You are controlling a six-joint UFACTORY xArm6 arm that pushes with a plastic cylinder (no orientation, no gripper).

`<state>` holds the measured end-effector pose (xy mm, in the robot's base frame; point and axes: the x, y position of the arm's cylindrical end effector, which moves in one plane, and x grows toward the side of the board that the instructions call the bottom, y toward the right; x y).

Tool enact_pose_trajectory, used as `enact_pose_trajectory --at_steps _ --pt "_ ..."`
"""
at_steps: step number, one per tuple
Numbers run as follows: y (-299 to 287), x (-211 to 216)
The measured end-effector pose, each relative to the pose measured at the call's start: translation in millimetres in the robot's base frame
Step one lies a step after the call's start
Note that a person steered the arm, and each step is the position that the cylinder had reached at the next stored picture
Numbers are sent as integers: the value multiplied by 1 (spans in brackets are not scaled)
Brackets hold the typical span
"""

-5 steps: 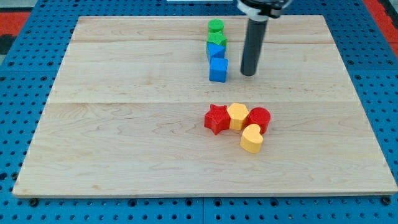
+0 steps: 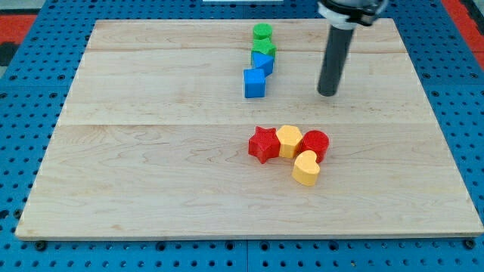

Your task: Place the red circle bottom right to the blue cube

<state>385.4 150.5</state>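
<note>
Right of the blue cube point(image 2: 255, 83), my tip point(image 2: 327, 94) stands on open board.

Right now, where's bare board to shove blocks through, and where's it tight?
Free: the view's left half, the bottom strip below the yellow heart, and the right side past my tip. Tight: red star, yellow block, red circle cluster; also the top column above the blue cube.

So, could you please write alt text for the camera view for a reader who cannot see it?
My tip rests on a wooden board, right of a blue cube and above a red circle. The circle clusters with a red star and two yellow blocks.
</note>
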Motion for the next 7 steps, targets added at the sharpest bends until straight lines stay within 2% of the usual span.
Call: enact_pose_trajectory --at_steps 1,2,3,4,7 --pt "61 36" --pt "89 84" --pt "34 129" --pt "-6 134" --pt "-15 122"
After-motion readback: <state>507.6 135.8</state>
